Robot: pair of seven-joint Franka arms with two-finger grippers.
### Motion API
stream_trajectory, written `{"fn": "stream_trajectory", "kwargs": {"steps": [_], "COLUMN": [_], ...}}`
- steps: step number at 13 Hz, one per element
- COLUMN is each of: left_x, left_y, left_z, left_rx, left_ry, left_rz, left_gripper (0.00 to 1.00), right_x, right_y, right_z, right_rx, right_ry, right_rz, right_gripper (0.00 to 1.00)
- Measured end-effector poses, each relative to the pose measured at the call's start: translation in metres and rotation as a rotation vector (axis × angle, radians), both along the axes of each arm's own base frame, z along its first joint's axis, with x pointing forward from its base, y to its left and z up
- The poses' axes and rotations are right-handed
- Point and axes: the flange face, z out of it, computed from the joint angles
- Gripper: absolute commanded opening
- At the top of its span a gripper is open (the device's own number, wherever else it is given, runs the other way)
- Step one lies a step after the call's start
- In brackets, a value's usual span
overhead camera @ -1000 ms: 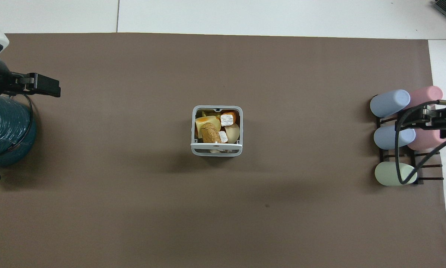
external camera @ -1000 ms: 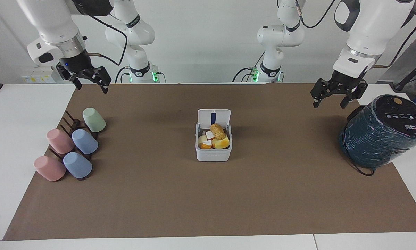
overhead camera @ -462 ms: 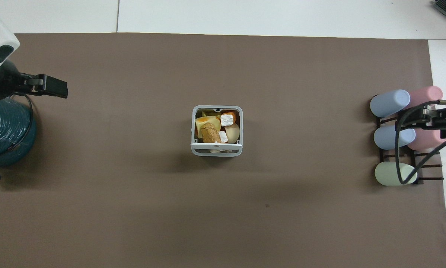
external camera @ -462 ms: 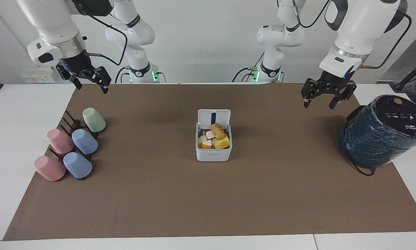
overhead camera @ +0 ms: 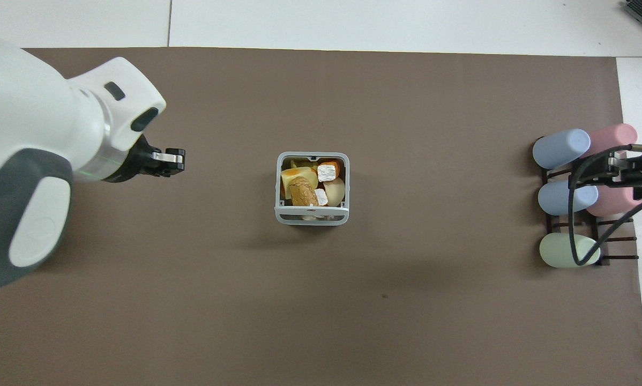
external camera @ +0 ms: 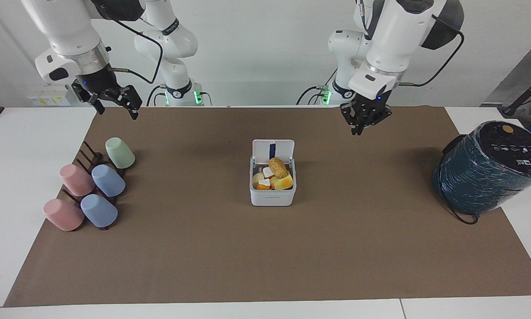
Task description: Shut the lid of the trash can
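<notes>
White trash can sits mid-table on the brown mat, its lid standing upright on the robots' side. Bare mat surrounds it. Left gripper hangs above the mat, fingers unclear. Right gripper, fingers spread, waits above the mat's corner, near the cups.

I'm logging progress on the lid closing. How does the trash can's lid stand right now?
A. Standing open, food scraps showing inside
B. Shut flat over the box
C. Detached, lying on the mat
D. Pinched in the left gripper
A: the lid stands upright at the edge of the trash can nearer the robots, scraps visible inside, untouched by either gripper.
</notes>
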Motion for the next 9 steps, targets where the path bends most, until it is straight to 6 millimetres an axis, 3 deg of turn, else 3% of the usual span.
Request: {"fn": "stream_trajectory", "kwargs": {"steps": [3,9], "left_x": [-0.032,-0.073], "left_y": [-0.049,-0.117], "left_z": [-0.020,-0.075], "left_rx": [-0.032,-0.106], "left_ry": [0.008,-0.005], "left_rz": [0.004,0.026], "left_gripper": [0.00,0.00], "right_x": [0.000,0.000], "right_y": [0.000,0.000], "right_z": [0.000,0.000], "right_rx": [0.000,0.000], "right_ry": [0.000,0.000], "right_rz": [0.000,0.000], "right_gripper": [1.00,1.00]}}
